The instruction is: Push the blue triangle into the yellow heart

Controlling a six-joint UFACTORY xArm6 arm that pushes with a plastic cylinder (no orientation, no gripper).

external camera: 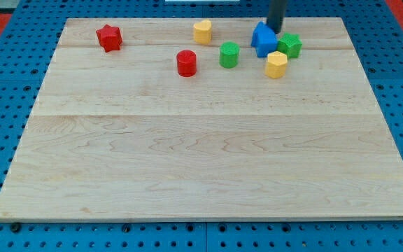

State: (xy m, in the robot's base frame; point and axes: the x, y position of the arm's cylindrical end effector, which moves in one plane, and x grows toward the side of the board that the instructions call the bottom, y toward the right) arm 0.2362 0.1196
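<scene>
At the blue triangle's right side, my tip (275,31) sits near the board's (201,161) far right corner.
It is a bare rod and holds nothing. The yellow heart (202,31) lies along the far edge, apart to the view's left. A green block (290,45) touches the blue cube beside the triangle; a yellow block (276,64), green cylinder (229,54), red cylinder (186,63) and red star (108,38) lie around.

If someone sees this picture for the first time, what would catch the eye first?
Probably the cluster at the view's top right: my tip stands just to the right of the blue triangle, with a green block and a yellow block close by. Next, the red star alone at the top left, and the wide bare wooden board below.
</scene>
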